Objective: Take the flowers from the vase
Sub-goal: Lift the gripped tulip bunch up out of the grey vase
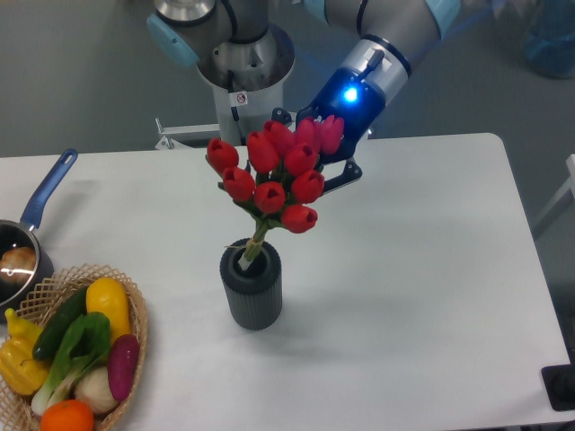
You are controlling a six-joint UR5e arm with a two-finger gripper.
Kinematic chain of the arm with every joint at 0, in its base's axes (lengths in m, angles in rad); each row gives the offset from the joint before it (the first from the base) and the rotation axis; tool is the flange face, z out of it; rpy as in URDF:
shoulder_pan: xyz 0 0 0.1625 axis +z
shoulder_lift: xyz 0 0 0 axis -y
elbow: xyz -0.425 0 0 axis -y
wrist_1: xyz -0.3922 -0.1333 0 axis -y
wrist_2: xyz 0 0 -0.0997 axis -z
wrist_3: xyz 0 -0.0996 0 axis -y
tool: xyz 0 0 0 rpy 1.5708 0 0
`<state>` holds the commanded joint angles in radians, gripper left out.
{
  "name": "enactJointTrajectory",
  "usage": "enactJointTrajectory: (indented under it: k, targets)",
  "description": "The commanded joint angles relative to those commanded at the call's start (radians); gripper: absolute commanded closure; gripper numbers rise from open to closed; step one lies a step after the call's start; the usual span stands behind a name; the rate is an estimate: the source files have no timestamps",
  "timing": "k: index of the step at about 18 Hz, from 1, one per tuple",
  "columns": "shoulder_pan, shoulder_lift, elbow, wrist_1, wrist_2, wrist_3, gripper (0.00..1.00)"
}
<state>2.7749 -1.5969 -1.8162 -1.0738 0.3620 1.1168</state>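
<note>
The flowers [274, 175], a bunch of red tulip buds on green stems, lean up and to the right above the vase [252, 292]. Their stem ends still reach into its round mouth. The vase is dark grey and ribbed, and stands upright on the white table. My gripper [311, 149] sits behind the upper buds, shut on the flowers, with a blue light glowing on its wrist. The buds hide most of both fingers.
A wicker basket [137, 316] of vegetables stands at the front left. A blue-handled saucepan [36, 208] is at the left edge. The robot's base [244, 72] rises behind the table. The table's right edge [530, 242] slants near a chair part.
</note>
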Motion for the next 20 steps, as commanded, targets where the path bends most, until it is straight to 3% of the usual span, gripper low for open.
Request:
enactJointTrajectory:
  k: [15, 20]
  targets:
    - [0.061, 0.011, 0.009, 0.002, -0.069, -0.026, 0.68]
    - [0.069, -0.003, 0.044, 0.011, -0.063, -0.015, 0.68]
